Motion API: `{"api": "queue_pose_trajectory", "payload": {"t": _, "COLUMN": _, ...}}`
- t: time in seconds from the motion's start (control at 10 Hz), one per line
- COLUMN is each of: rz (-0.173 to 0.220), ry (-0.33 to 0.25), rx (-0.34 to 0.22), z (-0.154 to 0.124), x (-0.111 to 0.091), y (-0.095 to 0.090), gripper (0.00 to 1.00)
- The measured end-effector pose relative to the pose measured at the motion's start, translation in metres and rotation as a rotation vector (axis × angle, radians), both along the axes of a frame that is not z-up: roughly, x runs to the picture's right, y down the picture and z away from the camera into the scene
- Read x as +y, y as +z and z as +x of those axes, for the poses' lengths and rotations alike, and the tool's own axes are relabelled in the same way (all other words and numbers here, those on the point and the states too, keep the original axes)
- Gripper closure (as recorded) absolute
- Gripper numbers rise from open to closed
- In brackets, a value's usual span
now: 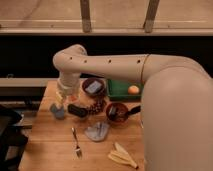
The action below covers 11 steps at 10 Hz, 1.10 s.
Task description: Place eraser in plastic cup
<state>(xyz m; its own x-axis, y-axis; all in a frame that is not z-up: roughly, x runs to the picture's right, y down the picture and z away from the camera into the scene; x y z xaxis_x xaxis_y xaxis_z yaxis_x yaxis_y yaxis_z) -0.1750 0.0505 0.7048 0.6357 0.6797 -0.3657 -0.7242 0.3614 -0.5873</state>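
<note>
Light wooden table (47, 150), lower left of frame: small grey-blue plastic cup (57, 111), black oblong eraser (77, 110) just beside it, dark maroon bowl (86, 82), green tray (119, 90), red-brown bowl (117, 112), metal fork (76, 142). My gripper (63, 98) hangs, fingers spread, over the cup.

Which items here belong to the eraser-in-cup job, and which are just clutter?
Job: eraser; plastic cup; gripper, fingers open, just above the cup.
Lying about: maroon bowl; red-brown bowl; green tray; fork; crumpled grey item; yellow strips.
</note>
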Motion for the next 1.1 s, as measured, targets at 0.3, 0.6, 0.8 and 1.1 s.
{"api": "queue_pose_trajectory", "payload": {"t": 0.3, "rz": -0.022, "ry": 0.013, "rx": 0.006, "z": -0.001, "x": 0.013, "y": 0.005, "gripper": 0.33}}
{"api": "queue_pose_trajectory", "payload": {"t": 0.6, "rz": -0.044, "ry": 0.024, "rx": 0.002, "z": 0.000, "x": 0.019, "y": 0.010, "gripper": 0.33}}
{"api": "queue_pose_trajectory", "payload": {"t": 0.8, "rz": -0.049, "ry": 0.016, "rx": 0.000, "z": -0.004, "x": 0.020, "y": 0.013, "gripper": 0.33}}
{"api": "queue_pose_trajectory", "payload": {"t": 1.1, "rz": -0.055, "ry": -0.009, "rx": 0.043, "z": -0.003, "x": 0.023, "y": 0.024, "gripper": 0.33}}
